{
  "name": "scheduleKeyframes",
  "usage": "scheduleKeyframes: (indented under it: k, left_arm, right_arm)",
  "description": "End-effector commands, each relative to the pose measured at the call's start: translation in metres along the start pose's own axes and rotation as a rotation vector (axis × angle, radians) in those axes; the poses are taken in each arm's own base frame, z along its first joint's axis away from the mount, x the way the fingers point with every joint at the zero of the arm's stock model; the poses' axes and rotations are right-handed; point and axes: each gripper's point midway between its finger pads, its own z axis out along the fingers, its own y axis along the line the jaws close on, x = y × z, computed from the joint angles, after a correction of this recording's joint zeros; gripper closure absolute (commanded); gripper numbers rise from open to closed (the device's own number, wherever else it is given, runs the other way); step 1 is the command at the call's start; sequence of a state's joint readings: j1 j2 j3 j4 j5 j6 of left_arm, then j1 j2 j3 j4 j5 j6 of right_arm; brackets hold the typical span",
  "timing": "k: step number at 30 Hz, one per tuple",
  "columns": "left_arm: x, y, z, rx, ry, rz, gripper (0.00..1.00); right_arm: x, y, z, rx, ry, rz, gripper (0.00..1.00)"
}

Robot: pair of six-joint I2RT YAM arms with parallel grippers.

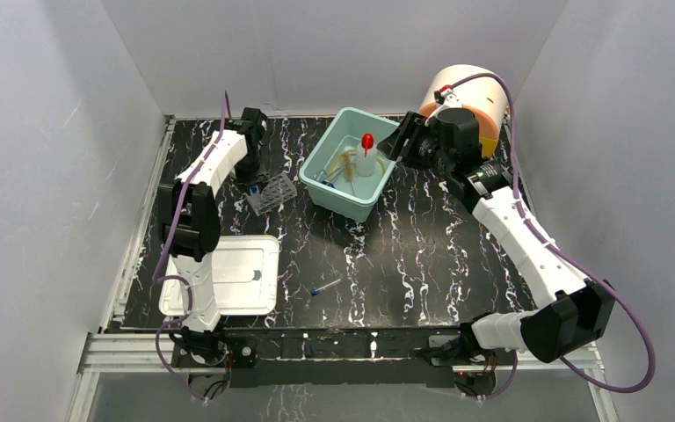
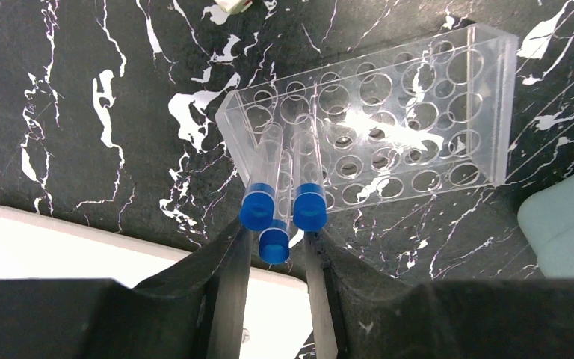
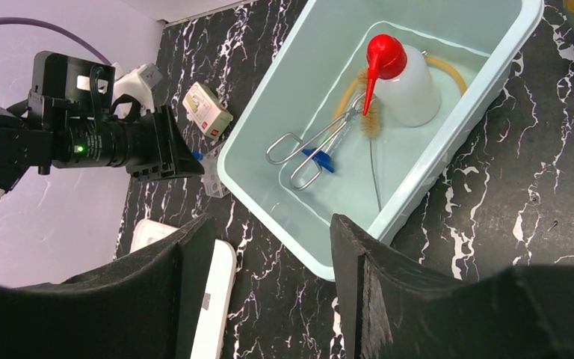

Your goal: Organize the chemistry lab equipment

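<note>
Left fingers [image 2: 232, 299] straddling tube [image 2: 274, 243], arm [image 1: 215, 163] outstretched | right fingers [image 3: 374, 284] spread near bin [image 3: 426, 176]

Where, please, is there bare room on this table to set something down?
Most bare marble lies right of the loose tube, between the teal bin and the right arm. A narrower patch separates the white tray from the bin. Around the tube rack it is crowded.

Bare tabletop [image 1: 439, 264] mid/right gives room; bin [image 1: 352, 204], rack [image 1: 272, 192], tray [image 1: 244, 264] & loose tube [image 1: 325, 287] block elsewhere.
</note>
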State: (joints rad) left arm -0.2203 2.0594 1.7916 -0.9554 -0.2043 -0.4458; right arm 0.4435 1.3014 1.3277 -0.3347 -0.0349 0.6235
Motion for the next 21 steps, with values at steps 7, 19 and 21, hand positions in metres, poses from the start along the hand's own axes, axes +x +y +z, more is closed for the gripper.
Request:
scheduleKeyframes:
  k: [7, 19, 21]
  left_arm:
    - [-0.018, -0.009, -0.042, 0.071, -0.070, -0.023, 0.61]
    - [-0.033, -0.010, -0.102, 0.174, -0.198, -0.085, 0.46]
    - [-0.037, -0.011, -0.113, 0.204, -0.233, -0.100, 0.44]
  right_arm:
    - [-0.021, 0.020, -0.013, -0.078, -0.077, -0.034, 0.33]
    - [0.030, 0.060, 0.004, -0.292, 0.044, -0.383, 0.33]
    - [0.046, 0.075, 0.002, -0.330, 0.046, -0.510, 0.33]
